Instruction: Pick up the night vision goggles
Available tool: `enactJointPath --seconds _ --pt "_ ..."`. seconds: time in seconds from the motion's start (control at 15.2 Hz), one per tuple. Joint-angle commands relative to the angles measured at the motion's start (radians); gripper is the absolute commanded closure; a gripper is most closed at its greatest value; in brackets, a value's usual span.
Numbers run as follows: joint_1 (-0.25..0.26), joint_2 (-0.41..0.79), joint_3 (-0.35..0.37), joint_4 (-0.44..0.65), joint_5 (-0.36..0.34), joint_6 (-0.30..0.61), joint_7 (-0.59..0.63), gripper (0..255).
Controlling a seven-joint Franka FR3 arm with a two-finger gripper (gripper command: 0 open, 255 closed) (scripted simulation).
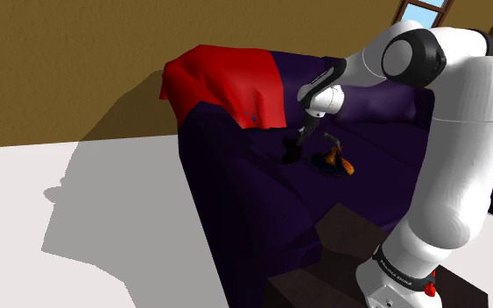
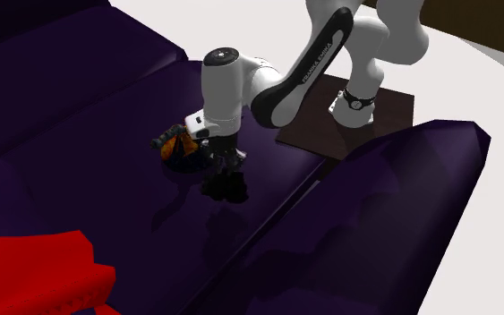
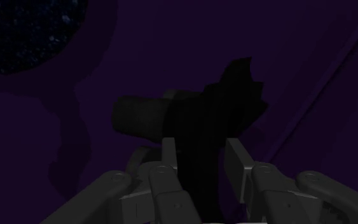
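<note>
The black gripper [image 3: 201, 146] is seen lowered onto a dark purple sofa seat [image 2: 106, 134], its fingers [image 3: 169, 153] drawn narrow. The night vision goggles [image 3: 228, 105] are clasped between them, the black body filling the gap from pad to pad. A stubby grey tube is seen projecting sideways from that body, beyond one finger. In the second exterior view the goggles [image 2: 226, 186] appear as a black lump directly beneath the gripper [image 2: 220, 163], at seat level.

The goggles are judged rigid, fairly light and hard-shelled, with lenses that could be marked. The irregular outline suggests they could twist if gripped off-centre, so the thick central body is judged a safer hold than the tube.

A dark round bowl or plate is seen near the gripper. An orange-and-black object [image 2: 176, 143] lies in it, and a red blanket [image 1: 227, 79] is draped well away over the sofa arm.
</note>
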Motion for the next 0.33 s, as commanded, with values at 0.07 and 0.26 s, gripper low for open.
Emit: enactJointPath --seconds 0.07,0.26 --pt "0.009 -0.028 -0.012 0.010 -0.024 -0.033 0.019 255" --pt "0.012 -0.038 -0.016 0.013 -0.033 -0.045 0.026 255"
